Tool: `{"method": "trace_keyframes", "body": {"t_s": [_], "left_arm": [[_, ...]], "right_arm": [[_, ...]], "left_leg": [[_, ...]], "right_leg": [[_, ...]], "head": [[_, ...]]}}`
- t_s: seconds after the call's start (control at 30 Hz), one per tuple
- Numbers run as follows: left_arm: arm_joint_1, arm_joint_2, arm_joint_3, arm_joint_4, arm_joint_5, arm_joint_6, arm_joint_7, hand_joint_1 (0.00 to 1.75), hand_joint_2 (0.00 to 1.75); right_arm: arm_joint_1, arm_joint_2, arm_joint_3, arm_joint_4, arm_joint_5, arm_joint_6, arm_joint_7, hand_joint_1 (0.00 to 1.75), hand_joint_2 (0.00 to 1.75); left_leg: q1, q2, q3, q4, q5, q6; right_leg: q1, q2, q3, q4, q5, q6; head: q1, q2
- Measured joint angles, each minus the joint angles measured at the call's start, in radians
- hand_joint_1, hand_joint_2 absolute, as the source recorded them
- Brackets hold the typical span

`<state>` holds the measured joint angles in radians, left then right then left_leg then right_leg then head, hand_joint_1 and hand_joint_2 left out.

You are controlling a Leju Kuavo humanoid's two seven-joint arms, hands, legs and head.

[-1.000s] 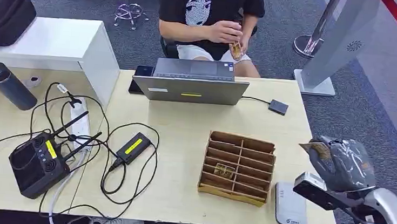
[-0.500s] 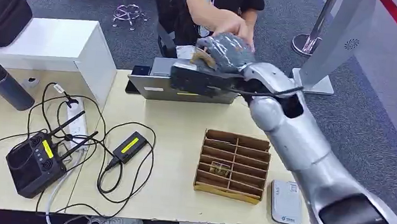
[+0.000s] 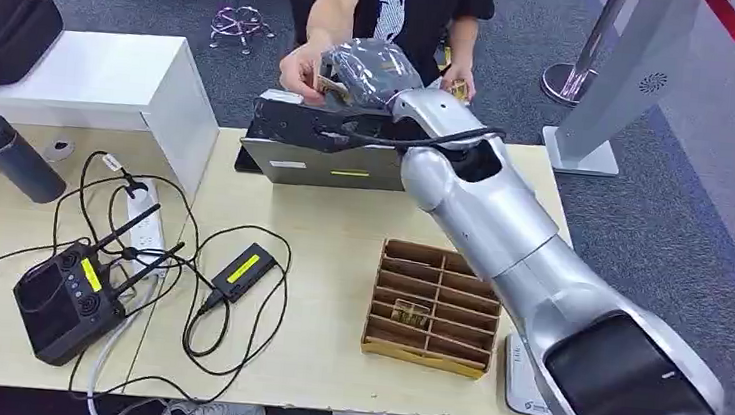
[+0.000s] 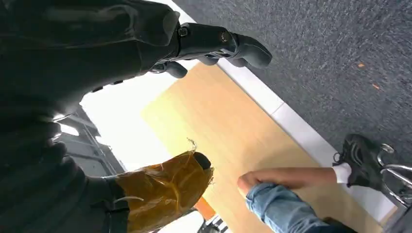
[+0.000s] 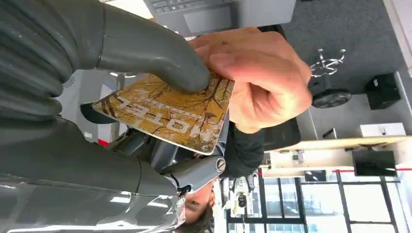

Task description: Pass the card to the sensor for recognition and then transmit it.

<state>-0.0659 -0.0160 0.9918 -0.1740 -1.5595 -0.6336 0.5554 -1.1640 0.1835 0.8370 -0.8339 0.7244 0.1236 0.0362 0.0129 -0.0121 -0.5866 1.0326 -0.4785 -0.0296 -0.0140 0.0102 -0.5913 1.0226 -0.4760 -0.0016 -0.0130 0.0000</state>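
Right robot hand (image 5: 97,97) pinches the hotel card (image 5: 167,111) out past the laptop (image 3: 347,161), where a person's hand (image 5: 262,80) grips its far edge, ready for handover.

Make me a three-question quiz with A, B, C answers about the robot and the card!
1. Where is the right hand?
A. above the laptop
B. on the wooden organizer
C. on the bottle

2. What colour is the card?
A. blue
B. golden brown
C. pink

3. What is happening to the card?
A. it lies on the table
B. it sits in the organizer
C. the right hand and a person's hand both hold it

Answers: 1 A, the arm reaches over the laptop. 2 B, the right wrist view shows golden-brown print. 3 C, thumb and person's fingers both pinch it.
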Motion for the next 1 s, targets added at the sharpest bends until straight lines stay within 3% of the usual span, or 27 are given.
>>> {"method": "trace_keyframes", "body": {"t_s": [0.03, 0.07, 0.43, 0.53, 0.63, 0.77, 1.0], "left_arm": [[0.000, 0.000, -0.006, 0.000, 0.000, 0.000, -0.002, 0.00, 1.75], [0.000, 0.000, -0.011, 0.000, 0.000, 0.000, -0.002, 0.00, 1.75], [0.002, -0.002, -0.042, 0.000, 0.000, 0.002, -0.008, 0.00, 1.75], [0.004, -0.004, -0.043, 0.000, 0.002, 0.014, -0.019, 0.00, 1.75], [0.011, -0.009, -0.045, 0.000, 0.006, 0.031, -0.026, 0.00, 1.75], [0.023, -0.019, -0.045, 0.000, 0.013, 0.066, -0.057, 0.00, 1.75], [0.042, -0.038, -0.044, 0.000, 0.021, 0.119, -0.080, 0.00, 1.75]], "right_arm": [[-0.001, 0.000, 0.002, 0.004, 0.009, -0.002, 0.002, 0.05, 1.75], [-0.001, 0.000, 0.004, 0.009, 0.015, -0.003, 0.003, 0.00, 1.75], [-0.001, 0.000, 0.029, 0.039, 0.032, -0.040, 0.008, 0.00, 1.75], [0.019, -0.005, 0.022, 0.028, 0.004, -0.089, -0.024, 0.00, 1.75], [0.091, -0.034, -0.012, -0.042, -0.045, -0.126, -0.058, 0.00, 1.75], [0.243, -0.118, -0.091, -0.205, -0.185, -0.104, -0.175, 0.00, 1.75], [0.567, -0.265, -0.195, -0.520, -0.134, -0.192, -0.285, 0.00, 1.75]], "left_leg": [[0.000, 0.000, 0.000, 0.000, 0.000, 0.000], [0.000, 0.000, 0.000, 0.000, 0.000, 0.000], [0.000, 0.000, 0.000, 0.000, 0.000, 0.000], [0.000, 0.000, 0.001, 0.000, 0.000, 0.000], [0.000, 0.000, 0.000, 0.000, 0.000, 0.000], [0.000, -0.001, 0.001, 0.000, -0.001, 0.002], [0.000, -0.003, 0.001, 0.000, -0.004, 0.005]], "right_leg": [[0.000, 0.000, 0.000, 0.000, 0.000, 0.000], [0.000, 0.000, 0.000, 0.000, 0.000, 0.000], [0.000, 0.000, 0.000, 0.000, 0.000, 0.000], [0.000, 0.000, 0.000, 0.000, 0.000, 0.000], [0.000, 0.000, 0.000, -0.001, 0.000, 0.000], [0.000, -0.002, 0.002, -0.004, 0.000, 0.000], [0.000, -0.004, 0.004, -0.006, -0.002, 0.003]], "head": [[0.000, 0.000], [0.000, 0.000], [0.000, 0.000], [0.000, 0.000], [0.000, 0.000], [0.000, 0.000], [0.000, 0.000]]}}
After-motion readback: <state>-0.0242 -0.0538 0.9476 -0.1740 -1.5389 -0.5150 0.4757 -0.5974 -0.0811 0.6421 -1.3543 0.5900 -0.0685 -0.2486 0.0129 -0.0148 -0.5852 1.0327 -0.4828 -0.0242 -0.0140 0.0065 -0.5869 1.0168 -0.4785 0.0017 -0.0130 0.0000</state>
